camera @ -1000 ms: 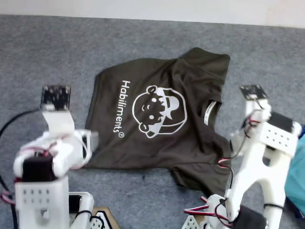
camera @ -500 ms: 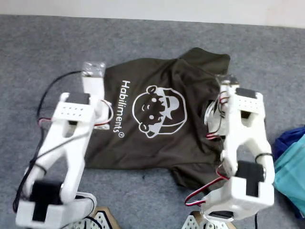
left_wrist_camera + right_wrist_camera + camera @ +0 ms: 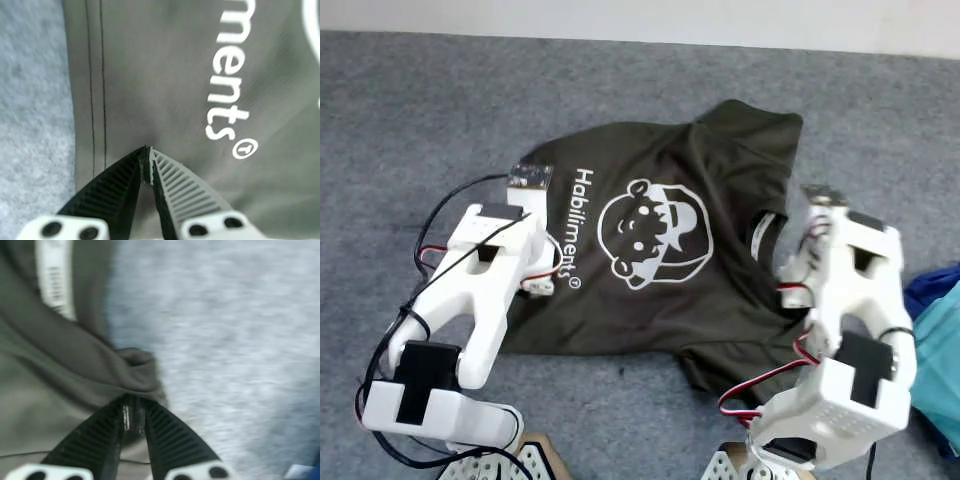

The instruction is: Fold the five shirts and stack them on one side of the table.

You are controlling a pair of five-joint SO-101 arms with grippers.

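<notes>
The left end effector (image 3: 147, 157) is pressed together, pinching the dark olive shirt (image 3: 650, 300) just inside its double-stitched hem, at the left of the high view. The right end effector (image 3: 134, 410) is clamped on a bunched fold of the shirt by the collar, at centre right. The shirt lies spread, print up, in the middle of the grey bench (image 3: 420, 100), one sleeve reaching toward the upper right. Blue and teal clothes (image 3: 940, 330) sit at the right edge
</notes>
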